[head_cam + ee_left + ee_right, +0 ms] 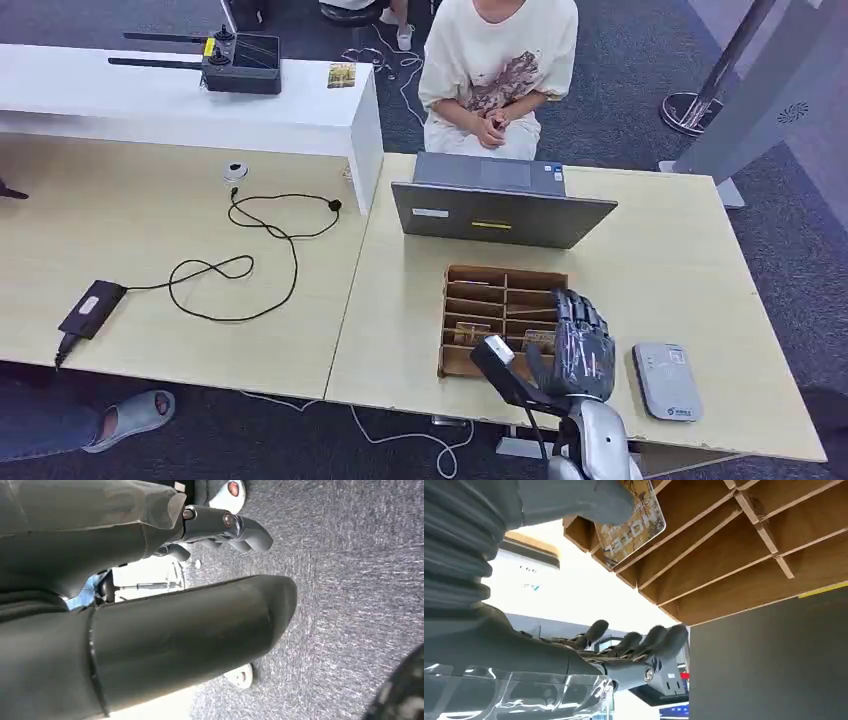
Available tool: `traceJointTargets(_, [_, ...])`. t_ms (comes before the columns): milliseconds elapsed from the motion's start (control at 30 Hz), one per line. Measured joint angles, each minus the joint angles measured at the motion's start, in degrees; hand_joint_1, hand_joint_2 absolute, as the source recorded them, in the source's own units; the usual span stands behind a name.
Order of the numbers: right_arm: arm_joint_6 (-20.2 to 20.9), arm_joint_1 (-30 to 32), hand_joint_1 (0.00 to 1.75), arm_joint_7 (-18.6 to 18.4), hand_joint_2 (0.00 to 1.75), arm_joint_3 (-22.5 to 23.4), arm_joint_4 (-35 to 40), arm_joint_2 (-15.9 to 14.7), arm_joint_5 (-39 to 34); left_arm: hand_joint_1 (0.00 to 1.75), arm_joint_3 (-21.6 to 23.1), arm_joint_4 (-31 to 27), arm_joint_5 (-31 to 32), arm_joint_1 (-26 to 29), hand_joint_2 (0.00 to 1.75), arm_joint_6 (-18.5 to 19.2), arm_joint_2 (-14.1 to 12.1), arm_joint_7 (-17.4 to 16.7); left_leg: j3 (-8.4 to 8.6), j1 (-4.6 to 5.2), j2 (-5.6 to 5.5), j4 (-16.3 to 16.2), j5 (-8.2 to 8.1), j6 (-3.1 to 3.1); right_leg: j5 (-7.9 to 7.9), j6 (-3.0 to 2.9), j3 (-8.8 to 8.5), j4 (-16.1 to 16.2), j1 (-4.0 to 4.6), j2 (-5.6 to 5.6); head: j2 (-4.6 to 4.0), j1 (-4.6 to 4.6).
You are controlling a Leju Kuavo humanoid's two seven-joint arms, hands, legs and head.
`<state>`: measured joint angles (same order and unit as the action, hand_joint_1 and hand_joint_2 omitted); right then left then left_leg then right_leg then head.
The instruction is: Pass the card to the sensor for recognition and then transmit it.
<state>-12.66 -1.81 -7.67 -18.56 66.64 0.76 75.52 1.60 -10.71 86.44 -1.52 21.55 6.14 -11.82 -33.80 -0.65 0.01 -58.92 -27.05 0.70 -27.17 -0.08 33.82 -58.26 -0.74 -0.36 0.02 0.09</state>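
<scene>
The right hand (583, 345) hovers over the near right part of the wooden tray (500, 283), fingers spread and holding nothing. The card (631, 526) stands in a near slot by its thumb. The sensor (667, 381) lies right of the tray, the laptop (497, 202) beyond. The left hand (150, 580) hangs over carpet, grip unclear.

Patterned card (631, 522) (printed "HOTEL") tilted in wooden tray (500, 290); grey sensor (667, 381) beside.
</scene>
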Motion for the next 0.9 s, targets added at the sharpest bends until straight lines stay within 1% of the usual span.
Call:
traceJointTargets(67, [0.04,-0.09,0.8,0.02,1.75,0.0,0.0,0.0,0.02,0.0,0.0,0.0,0.0,0.01,0.0,0.0,0.02,0.0,0.0,0.0,0.0,0.0,0.0,0.0,0.0,0.0,0.0,0.0,0.0,0.0,-0.02,0.0])
traceJointTargets(100, [0.07,-0.11,0.91,0.02,1.75,0.0,0.0,0.02,0.02,0.0,0.0,0.0,0.0,0.01,0.0,0.0,0.04,0.0,0.0,0.0,0.0,0.0,0.0,0.0,0.0,0.0,0.0,0.0,0.0,0.0,-0.02,0.0])
traceJointTargets(167, [0.07,-0.12,1.03,0.02,1.75,0.0,0.0,0.02,0.02,0.0,0.0,0.0,0.0,0.01,0.0,0.0,0.07,0.0,0.0,0.0,0.0,0.0,0.0,0.0,0.0,0.0,0.0,0.0,0.0,0.0,0.0,0.0])
traceJointTargets(200, [0.07,-0.12,1.05,0.02,1.75,0.0,0.0,0.05,0.02,0.0,0.0,0.0,0.0,0.0,0.0,0.0,0.07,0.0,0.0,0.0,0.0,0.0,0.0,0.0,0.0,0.0,0.0,0.0,0.0,0.0,0.0,0.0])
traceJointTargets(233, [0.07,-0.13,1.05,0.02,1.75,0.0,-0.02,0.05,0.02,0.0,0.0,0.0,0.0,0.0,0.0,0.0,0.07,0.0,0.0,0.0,0.0,0.0,0.0,0.0,0.0,0.0,0.0,0.0,0.0,0.0,-0.02,0.0])
traceJointTargets(267, [0.07,-0.14,1.01,0.02,1.75,0.0,-0.02,0.05,0.02,0.0,0.0,0.0,0.0,0.0,0.0,0.0,0.07,0.0,0.0,0.0,0.0,0.0,0.0,0.0,0.0,0.0,0.0,0.0,0.0,0.0,-0.02,0.0])
traceJointTargets(367, [0.07,-0.13,0.8,0.04,1.75,0.0,0.0,0.05,0.02,0.0,0.0,0.0,0.02,0.01,0.0,-0.04,0.07,0.0,0.0,0.0,0.0,0.0,0.0,0.0,0.0,0.0,0.0,0.0,0.0,0.0,-0.02,0.0])
traceJointTargets(400, [0.07,-0.12,0.87,0.07,1.75,0.0,0.0,0.05,0.02,0.0,-0.02,0.0,0.02,0.01,0.0,-0.04,0.07,0.0,0.0,0.0,0.0,0.0,0.0,0.0,0.0,0.0,0.0,0.0,0.0,0.0,-0.02,0.0])
traceJointTargets(433, [0.09,-0.11,0.84,0.07,1.75,0.0,0.0,0.05,0.02,0.0,0.0,0.0,0.04,0.01,0.0,-0.11,0.07,0.0,0.0,0.0,0.0,0.0,0.0,0.0,0.0,0.0,0.0,0.0,0.0,0.0,0.0,0.0])
traceJointTargets(533, [0.15,-0.06,0.82,-0.02,1.75,0.0,0.02,0.05,0.02,0.0,0.0,0.0,0.07,0.03,0.0,-0.33,0.07,0.09,0.0,0.0,0.0,0.0,0.0,0.0,0.0,0.0,0.0,0.0,0.0,0.0,-0.02,0.0])
traceJointTargets(700, [0.15,0.0,0.82,-0.29,1.75,0.0,0.02,0.05,0.0,0.0,0.0,0.0,0.11,0.02,0.0,-0.59,0.04,0.2,0.01,0.0,0.0,0.0,0.0,0.0,0.0,0.0,0.01,0.0,0.0,0.0,-0.02,0.0])
traceJointTargets(800, [0.17,1.22,0.8,-1.14,1.75,0.22,1.16,0.0,-0.2,0.0,0.0,0.0,0.24,0.05,0.0,-1.16,-0.07,1.16,0.01,0.0,0.0,0.0,0.0,0.0,0.0,0.0,0.01,0.01,0.0,0.0,-0.02,0.0])
traceJointTargets(833, [0.17,1.41,0.82,-1.16,1.75,0.26,1.31,-0.04,-0.35,0.0,0.0,0.0,0.26,0.06,0.0,-1.2,-0.07,1.22,0.01,0.0,0.0,0.0,0.0,0.0,0.0,0.0,0.01,0.01,0.0,0.0,-0.02,0.0])
traceJointTargets(867, [0.17,1.66,0.91,-1.27,1.75,0.33,1.53,-0.06,-0.35,0.0,0.0,0.0,0.26,0.06,0.0,-1.27,-0.09,1.25,0.0,0.0,0.0,0.0,0.0,0.0,0.0,0.0,0.01,0.01,0.0,0.0,0.0,0.0])
traceJointTargets(900, [0.18,1.87,0.91,-1.33,1.75,0.42,1.71,-0.09,-0.35,0.0,0.0,0.0,0.28,0.06,0.0,-1.31,-0.11,1.29,0.0,0.0,0.0,0.0,0.0,0.0,0.0,0.0,0.01,0.01,0.0,0.0,-0.02,0.0])
